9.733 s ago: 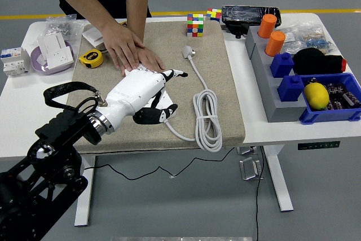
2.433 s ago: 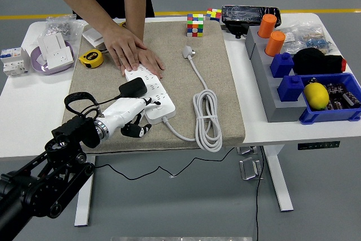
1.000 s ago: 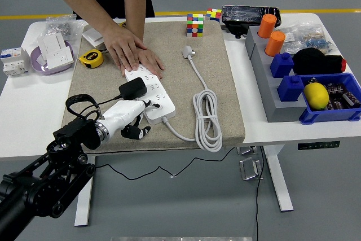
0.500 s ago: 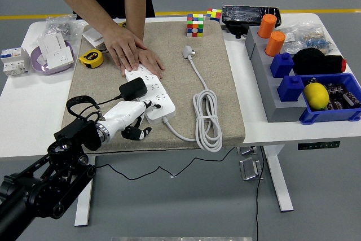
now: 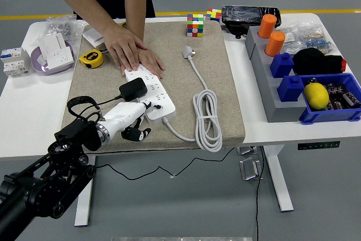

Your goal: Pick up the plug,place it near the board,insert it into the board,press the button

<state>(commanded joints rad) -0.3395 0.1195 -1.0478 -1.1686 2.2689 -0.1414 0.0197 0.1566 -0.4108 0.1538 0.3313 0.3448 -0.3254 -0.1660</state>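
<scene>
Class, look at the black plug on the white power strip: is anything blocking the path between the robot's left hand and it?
Nothing visible does. The left hand lies right beside the black plug on the power strip. The person's hands press the strip's far end, clear of that path.

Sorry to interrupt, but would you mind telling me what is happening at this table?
The left robot hand is at the near end of the white power strip, where a black plug sits. A person's hands press down on the strip's far end, on the tan mat. The strip's own cable lies coiled beside it.
</scene>
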